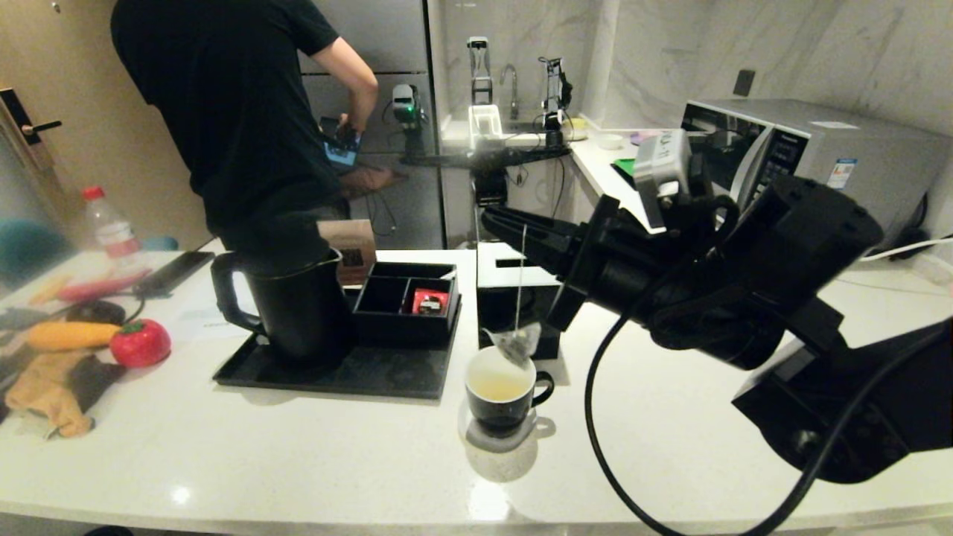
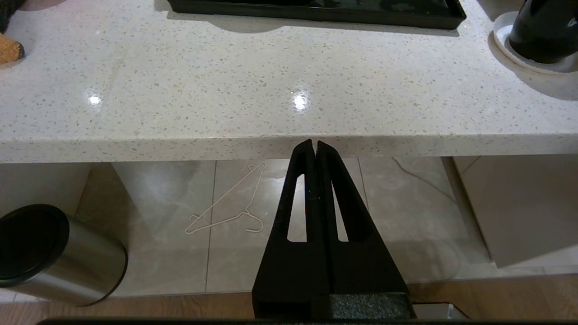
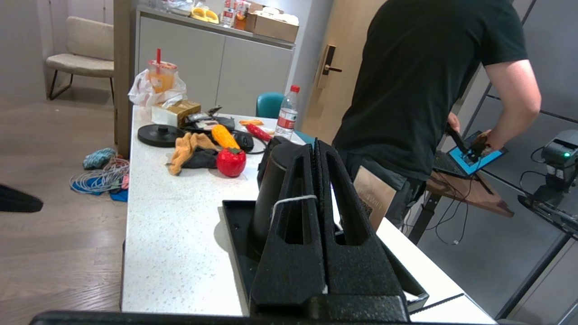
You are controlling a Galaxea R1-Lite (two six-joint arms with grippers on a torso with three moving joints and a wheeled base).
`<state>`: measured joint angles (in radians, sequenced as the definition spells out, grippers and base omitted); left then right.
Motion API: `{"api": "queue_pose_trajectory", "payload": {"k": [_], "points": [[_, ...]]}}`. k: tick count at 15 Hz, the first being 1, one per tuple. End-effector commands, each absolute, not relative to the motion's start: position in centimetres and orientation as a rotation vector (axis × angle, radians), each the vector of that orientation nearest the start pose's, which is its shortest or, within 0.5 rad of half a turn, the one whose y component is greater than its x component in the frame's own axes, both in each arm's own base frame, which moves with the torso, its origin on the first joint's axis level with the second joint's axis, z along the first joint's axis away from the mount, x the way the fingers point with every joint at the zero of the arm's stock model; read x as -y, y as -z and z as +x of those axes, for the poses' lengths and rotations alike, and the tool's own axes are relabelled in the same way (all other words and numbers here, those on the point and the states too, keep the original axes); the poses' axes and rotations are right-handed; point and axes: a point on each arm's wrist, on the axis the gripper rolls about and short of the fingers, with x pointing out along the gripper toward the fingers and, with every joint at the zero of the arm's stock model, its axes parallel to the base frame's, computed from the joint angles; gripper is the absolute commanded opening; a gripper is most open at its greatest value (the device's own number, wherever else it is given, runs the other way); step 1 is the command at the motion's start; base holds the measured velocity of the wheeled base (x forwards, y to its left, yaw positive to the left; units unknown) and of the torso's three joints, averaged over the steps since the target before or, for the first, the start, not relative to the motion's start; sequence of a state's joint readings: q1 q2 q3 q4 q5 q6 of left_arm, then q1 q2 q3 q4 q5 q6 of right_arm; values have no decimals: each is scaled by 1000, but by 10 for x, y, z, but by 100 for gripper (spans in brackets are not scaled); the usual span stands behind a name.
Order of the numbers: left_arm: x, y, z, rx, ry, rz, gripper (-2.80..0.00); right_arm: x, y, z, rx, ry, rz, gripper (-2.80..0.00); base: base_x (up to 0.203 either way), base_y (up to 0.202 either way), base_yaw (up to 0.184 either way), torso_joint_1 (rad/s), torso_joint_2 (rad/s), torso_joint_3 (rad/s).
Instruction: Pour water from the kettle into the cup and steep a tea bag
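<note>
Left pincer (image 2: 314,145) is sitting with fingers pressed together, tips pointing at the counter (image 2: 271,108) edge. Beyond the tips a black tray (image 2: 316,11) is lying on the counter, a black cup (image 2: 544,29) on a white coaster (image 2: 505,49) off to one side. Below, a steel bin (image 2: 58,255) and wire hanger (image 2: 226,207) are lying on the floor.

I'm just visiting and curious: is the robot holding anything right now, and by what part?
Yes: the right gripper pinches the tea bag by its string, dangling it over the cup. The left gripper holds nothing.

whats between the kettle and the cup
In the head view, a black divided box on the tray sits between kettle and cup.
</note>
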<state>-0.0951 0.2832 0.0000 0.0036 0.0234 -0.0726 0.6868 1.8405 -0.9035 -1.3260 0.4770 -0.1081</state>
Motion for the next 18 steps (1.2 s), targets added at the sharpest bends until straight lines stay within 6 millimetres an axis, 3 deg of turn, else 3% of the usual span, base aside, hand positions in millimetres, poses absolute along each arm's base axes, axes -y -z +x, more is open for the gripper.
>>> {"api": "queue_pose_trajectory", "payload": {"k": [1, 12, 15, 18], "points": [[-1, -79, -1, -287, 60, -60, -280, -219, -227, 252, 476, -1126, -49, -280, 0, 0, 0, 0, 0, 0], [-1, -79, 0, -290, 51, -65, -280, -218, -223, 257, 463, -1119, -52, -280, 0, 0, 0, 0, 0, 0], [-1, -79, 2, -321, -72, -83, -280, -220, -219, 260, 452, -1132, -56, -280, 0, 0, 0, 0, 0, 0], [0, -78, -7, -210, -58, -81, -280, -222, -211, 263, 442, -1132, -59, -280, 0, 0, 0, 0, 0, 0]]}}
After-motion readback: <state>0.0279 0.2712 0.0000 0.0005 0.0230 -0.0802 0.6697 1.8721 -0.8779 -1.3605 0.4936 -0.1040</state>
